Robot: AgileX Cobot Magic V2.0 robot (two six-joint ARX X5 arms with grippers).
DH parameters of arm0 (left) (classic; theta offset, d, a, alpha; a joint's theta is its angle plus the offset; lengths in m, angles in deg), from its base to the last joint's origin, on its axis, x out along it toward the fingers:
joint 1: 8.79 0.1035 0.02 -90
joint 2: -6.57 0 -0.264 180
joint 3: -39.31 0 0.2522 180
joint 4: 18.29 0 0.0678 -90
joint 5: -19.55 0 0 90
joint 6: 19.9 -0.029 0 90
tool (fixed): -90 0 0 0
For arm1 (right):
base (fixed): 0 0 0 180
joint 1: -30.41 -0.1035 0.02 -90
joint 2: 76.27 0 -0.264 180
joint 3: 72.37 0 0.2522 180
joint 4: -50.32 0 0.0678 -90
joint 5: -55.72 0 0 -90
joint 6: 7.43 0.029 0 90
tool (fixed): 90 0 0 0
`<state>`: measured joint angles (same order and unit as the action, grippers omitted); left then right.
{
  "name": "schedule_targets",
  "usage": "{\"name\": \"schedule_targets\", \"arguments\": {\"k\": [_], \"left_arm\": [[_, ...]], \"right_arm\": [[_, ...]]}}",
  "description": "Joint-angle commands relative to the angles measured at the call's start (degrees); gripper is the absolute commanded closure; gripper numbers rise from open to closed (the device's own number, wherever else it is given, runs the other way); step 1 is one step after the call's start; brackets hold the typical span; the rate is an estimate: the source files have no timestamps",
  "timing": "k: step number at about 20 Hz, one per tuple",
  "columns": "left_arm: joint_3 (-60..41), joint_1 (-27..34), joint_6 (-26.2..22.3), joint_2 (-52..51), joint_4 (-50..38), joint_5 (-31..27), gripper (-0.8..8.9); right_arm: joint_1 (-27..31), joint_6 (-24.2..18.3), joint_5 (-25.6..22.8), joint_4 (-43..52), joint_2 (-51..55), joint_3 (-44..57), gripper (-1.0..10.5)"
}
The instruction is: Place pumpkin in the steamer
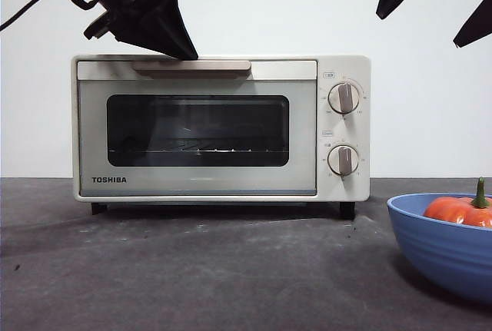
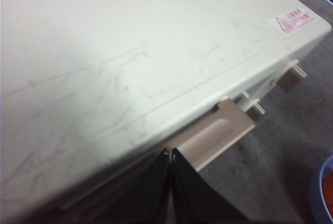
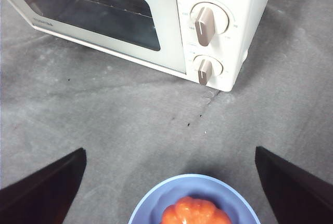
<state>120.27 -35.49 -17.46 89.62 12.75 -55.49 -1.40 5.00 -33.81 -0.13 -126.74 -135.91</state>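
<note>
Front view — left hand [image 1: 183,48] pinched shut, empty, at steamer [image 1: 221,127] handle [image 1: 191,66] | right hand [image 3: 169,182] wide open above pumpkin [image 3: 196,214] (glossy, probably slippery) — grip ribbed sides.

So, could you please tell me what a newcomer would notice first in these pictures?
The cream-white steamer fills the middle of the table, its door shut and two knobs on its right side. The left tool, jaws shut, is at the beige handle on the door's top edge. The orange pumpkin sits in a blue bowl at the near right, below the open right tool.
</note>
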Motion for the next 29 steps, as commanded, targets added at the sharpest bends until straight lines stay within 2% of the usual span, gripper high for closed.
{"name": "schedule_targets", "arguments": {"k": [1,16,25,29], "left_arm": [[-0.3,-1.4,-1.8,2.5,6.1,-0.3,7.98],[-0.3,-9.2,-1.6,2.3,26.4,-0.1,7.98],[-0.3,-9.5,-0.3,-5.5,27.6,-0.1,7.98],[-0.3,-8.4,-0.2,-12.7,26.3,-0.1,7.98]], "right_arm": [[-0.3,-0.1,0.2,0.6,-0.2,-0.9,4.3],[-0.3,-0.3,0.2,-1.2,-0.2,-0.9,4.3],[-0.2,0.7,0.2,-2.4,-0.3,-0.9,4.3],[2.5,0.7,5.7,-2.5,-0.5,-0.9,4.3]]}}
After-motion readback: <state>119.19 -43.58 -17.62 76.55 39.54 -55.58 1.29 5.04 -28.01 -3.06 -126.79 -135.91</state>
